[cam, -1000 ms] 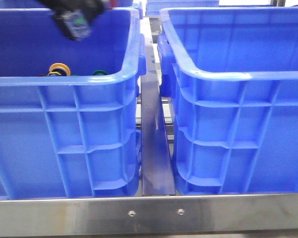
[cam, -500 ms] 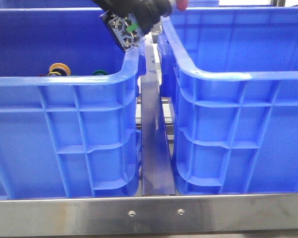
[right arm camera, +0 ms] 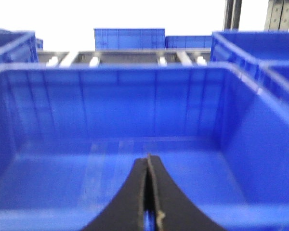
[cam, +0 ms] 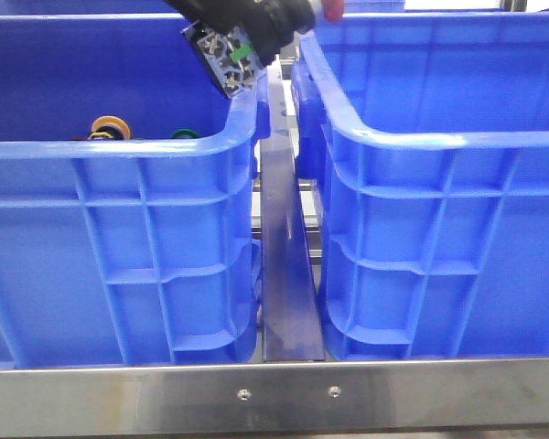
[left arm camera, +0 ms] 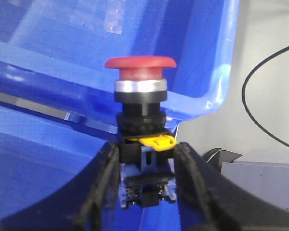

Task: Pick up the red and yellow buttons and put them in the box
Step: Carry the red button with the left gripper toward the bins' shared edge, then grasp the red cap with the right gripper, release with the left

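Left wrist view shows the left pincer (left arm camera: 145, 166) pinching the black body of the red button (left arm camera: 140, 67) between its two dark fingers (left arm camera: 103, 178), the domed cap pointing away from the fingertips toward the blue wall of the box (left arm camera: 209, 72) just beyond it. From the front, that same pincer (cam: 247, 27) holds the button tilted above the gap between the left crate (cam: 165, 238) and the box (cam: 439, 219), its red cap (cam: 331, 9) seemingly over the box rim, while a yellow button (cam: 108, 126) lies well below and behind it in the left crate. Right wrist view shows the right pincer (right arm camera: 148, 192) pressed together with nothing between its fingers, the bare blue floor of the box (right arm camera: 111, 168) ahead of its tips.
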### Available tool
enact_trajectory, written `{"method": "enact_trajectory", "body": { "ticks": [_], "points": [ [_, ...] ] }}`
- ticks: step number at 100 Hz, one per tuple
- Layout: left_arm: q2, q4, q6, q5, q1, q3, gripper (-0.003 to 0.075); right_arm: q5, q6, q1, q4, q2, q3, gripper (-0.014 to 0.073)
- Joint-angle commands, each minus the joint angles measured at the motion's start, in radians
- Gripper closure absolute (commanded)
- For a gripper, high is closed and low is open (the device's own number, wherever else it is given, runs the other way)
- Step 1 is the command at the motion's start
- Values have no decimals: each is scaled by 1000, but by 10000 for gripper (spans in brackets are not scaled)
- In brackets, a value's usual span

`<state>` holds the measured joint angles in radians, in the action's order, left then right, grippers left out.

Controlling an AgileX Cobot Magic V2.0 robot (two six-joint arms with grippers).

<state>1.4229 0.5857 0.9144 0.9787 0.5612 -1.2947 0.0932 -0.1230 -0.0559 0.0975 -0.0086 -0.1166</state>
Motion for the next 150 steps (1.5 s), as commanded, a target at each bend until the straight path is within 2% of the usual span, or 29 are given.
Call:
{"method": "enact_trajectory", "body": {
  "ticks": [1, 19, 43, 62, 71, 81, 88, 94, 103, 128, 142, 150],
  "points": [
    [-39, 51, 3, -29, 7, -26, 554, -6, 1, -5, 7, 20, -105, 662],
    [-39, 51, 3, -29, 7, -26, 554, 152, 1, -5, 7, 145, -264, 662],
    [-39, 51, 3, -29, 7, -26, 554, 418, 1, -5, 7, 419, -495, 662],
    [-39, 51, 3, -29, 7, -26, 554, 542, 1, -5, -4, 626, -661, 643],
    [-39, 51, 3, -29, 7, -26, 554, 554, 1, -5, -45, 705, -709, 500],
    [-39, 51, 3, -29, 7, -26, 554, 539, 1, -5, -116, 768, -745, 183],
    [-39, 51, 3, -29, 7, -26, 554, 536, 2, -3, -184, 802, -765, 22],
    [-39, 51, 3, -29, 7, -26, 554, 542, 4, -2, -268, 824, -780, -34],
    [-39, 51, 3, -29, 7, -26, 554, 562, 42, -1, -437, 861, -801, -37],
    [-39, 51, 3, -29, 7, -26, 554, 677, 301, 68, -915, 992, -851, -37],
    [-39, 51, 3, -29, 7, -26, 554, 739, 382, 126, -1107, 1086, -875, -37],
    [-39, 51, 3, -29, 7, -26, 554, 774, 412, 163, -1172, 1140, -888, -37]
  ]
}}
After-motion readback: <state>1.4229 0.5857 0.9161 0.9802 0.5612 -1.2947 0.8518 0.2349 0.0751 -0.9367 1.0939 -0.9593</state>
